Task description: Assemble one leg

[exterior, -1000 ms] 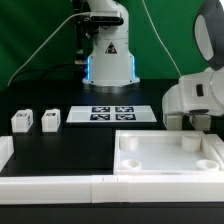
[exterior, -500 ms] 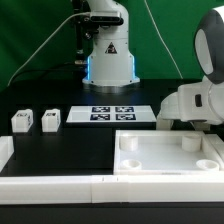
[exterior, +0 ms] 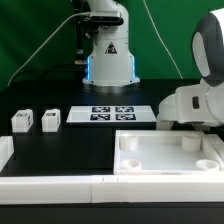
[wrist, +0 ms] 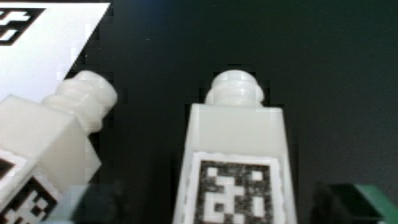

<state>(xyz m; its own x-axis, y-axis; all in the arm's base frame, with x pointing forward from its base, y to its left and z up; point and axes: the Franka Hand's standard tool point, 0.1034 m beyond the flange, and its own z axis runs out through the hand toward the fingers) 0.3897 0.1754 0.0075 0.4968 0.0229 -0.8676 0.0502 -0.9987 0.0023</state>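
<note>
In the wrist view a white square-sectioned leg (wrist: 237,150) lies on the black table, tag face up, with its rounded peg pointing away from the camera. A second leg (wrist: 54,130) lies beside it, apart from it. My gripper (wrist: 224,207) is open just above the central leg. Its dark fingertips (wrist: 363,200) show on either side of the leg without touching it. In the exterior view the arm's white hand (exterior: 192,104) hangs low at the right, behind the large white panel (exterior: 165,158). Its fingers are hidden there, and these two legs partly show below the hand. Two more legs (exterior: 20,121) (exterior: 50,120) stand at the left.
The marker board (exterior: 112,114) lies in the middle of the table, and its corner shows in the wrist view (wrist: 39,40). The robot base (exterior: 108,55) stands at the back. A white fence (exterior: 60,188) runs along the front edge.
The arm's hand has shifted a little toward the exterior view's left and slightly lower. The legs at the left and the panel have not moved.
</note>
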